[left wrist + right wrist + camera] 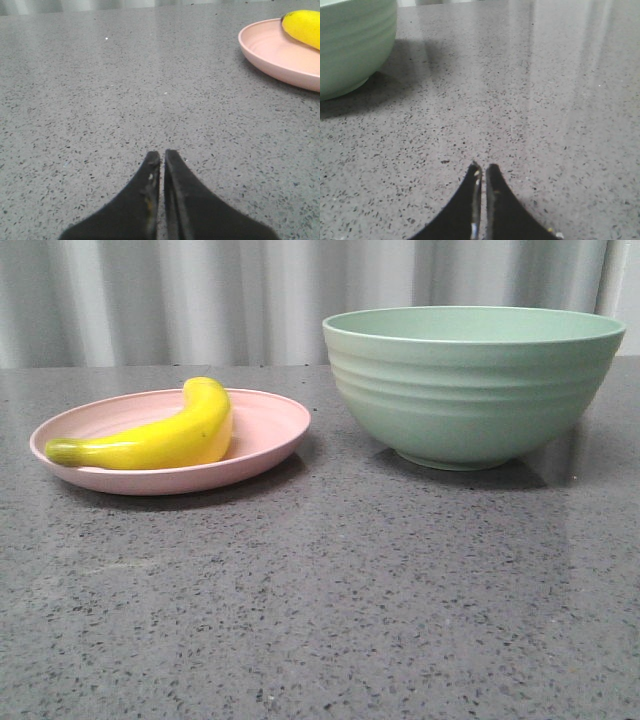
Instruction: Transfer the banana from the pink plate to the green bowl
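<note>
While neither arm shows in the front view, that view gives the full count: one banana [165, 440], one pink plate [270, 430], one green bowl [470, 380], all on a grey speckled table [320, 610]. Banana lies on the pink plate at left-centre of the frame, curved, greenish stem end pointing toward the plate's left rim, plump end up near the plate's middle. Green bowl sits in the upper right of the frame, upright, near the plate but not touching it; a strip of bare table between them. Inside bottom of the bowl can't be seen from this angle. Pale curtain [200, 300] across the top behind everything. Left wrist view: left gripper [162, 156] at bottom centre, two black fingers pressed together with only a hairline slit, pinching nothing, low over bare table; the plate's edge [270, 55] and one end of the banana [305, 25] sit in the upper right corner, well apart from the fingertips. Right wrist view: right gripper [483, 169] at bottom centre, fingers likewise pressed together, nothing between them; bowl wall [350, 45] in the upper left corner, well apart.
</note>
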Action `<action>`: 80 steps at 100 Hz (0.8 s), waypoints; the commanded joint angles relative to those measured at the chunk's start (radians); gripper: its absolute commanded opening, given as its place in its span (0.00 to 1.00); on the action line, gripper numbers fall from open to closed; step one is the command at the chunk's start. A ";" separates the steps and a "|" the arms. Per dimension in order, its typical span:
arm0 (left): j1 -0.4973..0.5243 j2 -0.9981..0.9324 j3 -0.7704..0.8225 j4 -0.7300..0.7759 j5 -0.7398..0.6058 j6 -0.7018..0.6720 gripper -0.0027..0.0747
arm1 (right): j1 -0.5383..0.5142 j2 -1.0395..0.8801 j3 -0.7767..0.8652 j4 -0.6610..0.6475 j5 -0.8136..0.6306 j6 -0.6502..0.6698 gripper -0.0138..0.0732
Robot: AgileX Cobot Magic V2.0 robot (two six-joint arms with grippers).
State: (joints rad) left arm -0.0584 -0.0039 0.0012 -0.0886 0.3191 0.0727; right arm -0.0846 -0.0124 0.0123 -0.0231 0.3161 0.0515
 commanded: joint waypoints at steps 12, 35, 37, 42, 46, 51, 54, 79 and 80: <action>0.002 -0.032 0.026 -0.002 -0.042 -0.007 0.01 | -0.005 -0.016 0.027 -0.012 -0.024 -0.002 0.07; 0.002 -0.032 0.026 -0.002 -0.042 -0.007 0.01 | -0.005 -0.016 0.027 -0.012 -0.024 -0.002 0.07; 0.002 -0.032 0.026 -0.002 -0.042 -0.007 0.01 | -0.005 -0.016 0.027 -0.012 -0.024 -0.002 0.07; 0.002 -0.032 0.026 -0.002 -0.042 -0.007 0.01 | -0.005 -0.016 0.027 -0.012 -0.024 -0.002 0.07; 0.002 -0.032 0.026 -0.002 -0.042 -0.007 0.01 | -0.005 -0.016 0.027 -0.012 -0.024 -0.002 0.07; 0.002 -0.032 0.026 -0.002 -0.042 -0.007 0.01 | -0.005 -0.016 0.027 -0.012 -0.024 -0.002 0.07; 0.002 -0.032 0.026 -0.002 -0.042 -0.007 0.01 | -0.005 -0.016 0.027 -0.012 -0.024 -0.002 0.07; 0.002 -0.032 0.026 -0.002 -0.106 -0.007 0.01 | -0.005 -0.016 0.027 -0.012 -0.026 -0.002 0.07; 0.002 -0.032 0.026 -0.002 -0.113 -0.007 0.01 | -0.005 -0.016 0.027 -0.012 -0.026 -0.002 0.07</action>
State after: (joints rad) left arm -0.0584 -0.0039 0.0012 -0.0886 0.3073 0.0727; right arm -0.0846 -0.0124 0.0123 -0.0231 0.3161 0.0515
